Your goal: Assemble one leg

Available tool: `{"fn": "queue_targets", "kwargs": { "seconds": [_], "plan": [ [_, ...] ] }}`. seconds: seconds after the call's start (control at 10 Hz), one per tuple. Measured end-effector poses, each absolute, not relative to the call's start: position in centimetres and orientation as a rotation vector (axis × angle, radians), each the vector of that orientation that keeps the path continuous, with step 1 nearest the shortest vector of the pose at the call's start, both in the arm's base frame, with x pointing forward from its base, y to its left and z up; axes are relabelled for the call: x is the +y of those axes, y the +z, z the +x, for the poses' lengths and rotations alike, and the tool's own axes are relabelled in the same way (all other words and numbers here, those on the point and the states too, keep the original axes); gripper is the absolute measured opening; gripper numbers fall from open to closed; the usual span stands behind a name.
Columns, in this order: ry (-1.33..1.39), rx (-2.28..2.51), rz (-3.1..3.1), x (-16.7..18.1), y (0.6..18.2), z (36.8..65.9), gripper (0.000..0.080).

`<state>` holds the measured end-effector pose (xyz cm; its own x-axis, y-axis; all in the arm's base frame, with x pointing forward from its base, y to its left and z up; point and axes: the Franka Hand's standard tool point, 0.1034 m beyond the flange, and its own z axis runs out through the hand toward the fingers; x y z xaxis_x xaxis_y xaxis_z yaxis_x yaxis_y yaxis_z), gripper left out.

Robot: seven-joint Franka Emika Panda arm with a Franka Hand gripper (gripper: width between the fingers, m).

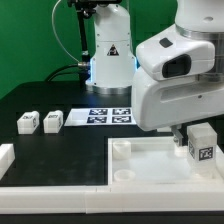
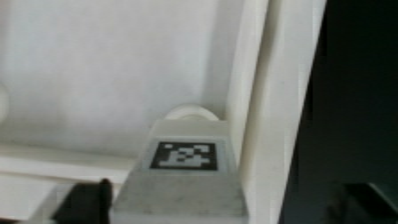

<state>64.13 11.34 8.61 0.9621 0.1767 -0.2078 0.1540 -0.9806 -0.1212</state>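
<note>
A leg [image 1: 200,143], a small white block with a black-and-white tag, stands on the white tray [image 1: 150,165] near its corner at the exterior view's right. In the wrist view this leg [image 2: 189,155] sits just before a round corner socket [image 2: 192,113]. My gripper [image 1: 188,130] hangs right over it. The gripper [image 2: 222,205] is open, one dark finger [image 2: 80,200] close beside the leg, the other off past the tray's wall. Two more legs [image 1: 27,122] [image 1: 51,120] lie on the black table at the exterior view's left.
The marker board [image 1: 108,116] lies flat behind the tray. A white part [image 1: 5,155] shows at the left edge of the exterior view. The arm's base [image 1: 108,50] stands at the back, with a green wall behind it.
</note>
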Motion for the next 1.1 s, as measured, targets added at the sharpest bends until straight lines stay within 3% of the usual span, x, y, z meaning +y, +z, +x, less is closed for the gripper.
{"fn": "queue_targets", "kwargs": {
  "seconds": [0.1,0.2,0.3,1.1],
  "plan": [
    [0.333,-0.250,-3.009,11.3,8.6,64.1,0.0439],
    [0.343,-0.072,-3.026,11.5,8.6,64.1,0.0439],
    [0.352,0.066,-3.035,11.4,8.6,64.1,0.0293],
    [0.130,1.370,-2.737,12.7,8.1,62.5,0.0294]
  ]
}}
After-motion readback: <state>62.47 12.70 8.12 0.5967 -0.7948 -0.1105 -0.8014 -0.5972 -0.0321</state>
